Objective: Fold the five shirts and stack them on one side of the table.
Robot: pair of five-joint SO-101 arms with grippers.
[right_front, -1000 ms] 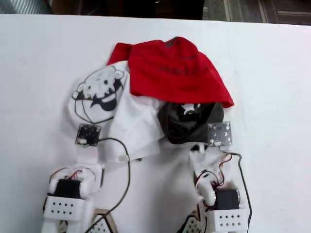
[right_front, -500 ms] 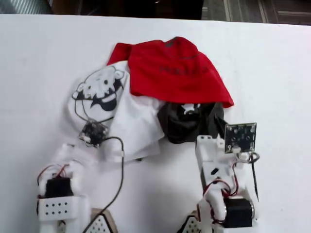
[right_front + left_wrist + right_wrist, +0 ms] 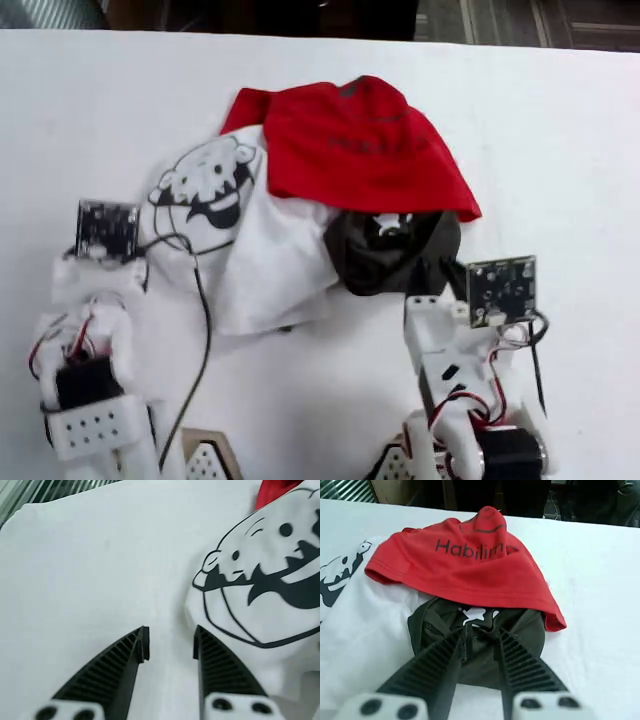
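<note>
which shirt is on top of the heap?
The red shirt: its hem lies over both the white cartoon-print shirt and the dark shirt, which poke out beneath it.

White table (image 3: 560, 130) under a heap of shirts (image 3: 300, 240)

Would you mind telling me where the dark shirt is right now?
In the high view the dark shirt lies partly under the red shirt, against the white shirt, directly ahead of the right gripper.
</note>
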